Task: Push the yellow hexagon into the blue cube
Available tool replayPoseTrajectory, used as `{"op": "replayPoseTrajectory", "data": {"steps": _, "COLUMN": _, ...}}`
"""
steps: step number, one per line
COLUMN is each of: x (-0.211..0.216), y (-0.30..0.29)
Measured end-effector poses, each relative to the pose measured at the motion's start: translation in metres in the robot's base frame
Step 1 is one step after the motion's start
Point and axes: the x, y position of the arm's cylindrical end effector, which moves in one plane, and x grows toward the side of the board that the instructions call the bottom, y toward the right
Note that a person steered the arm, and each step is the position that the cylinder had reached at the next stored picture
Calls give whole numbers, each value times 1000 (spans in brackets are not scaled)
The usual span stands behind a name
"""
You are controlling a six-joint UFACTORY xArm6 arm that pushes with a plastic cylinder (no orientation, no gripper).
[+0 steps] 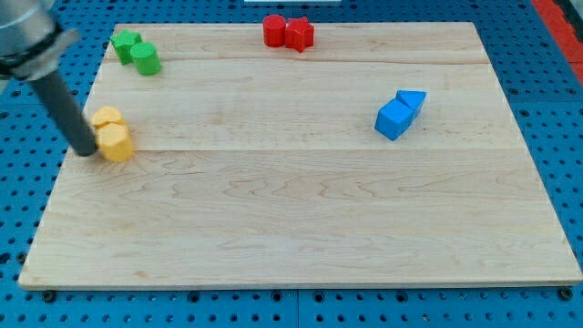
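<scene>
My tip (86, 152) set touching the yellow hexagon (116, 142) on its left, blue cube (393, 119) well to the hexagon's right, no claw fitted, so its state cannot be told.

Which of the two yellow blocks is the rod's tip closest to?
The lower yellow hexagon: my tip sits against its left side, while the other yellow block lies just above it.

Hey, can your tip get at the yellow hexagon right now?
Probably yes. My tip sits right at the view's left of the yellow hexagon, nothing between them; the other yellow block sits just above it, out of the way.
</scene>
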Motion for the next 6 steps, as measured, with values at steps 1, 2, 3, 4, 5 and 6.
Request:
{"op": "replayPoseTrajectory", "data": {"steps": 1, "x": -29, "y": 41}}
{"op": "replayPoseTrajectory", "data": {"steps": 2, "x": -25, "y": 96}}
{"op": "replayPoseTrajectory", "data": {"steps": 3, "x": -5, "y": 141}}
{"op": "replayPoseTrajectory", "data": {"steps": 4, "x": 14, "y": 191}}
{"op": "replayPoseTrajectory", "data": {"steps": 5, "x": 9, "y": 278}}
{"op": "replayPoseTrajectory", "data": {"steps": 6, "x": 4, "y": 290}}
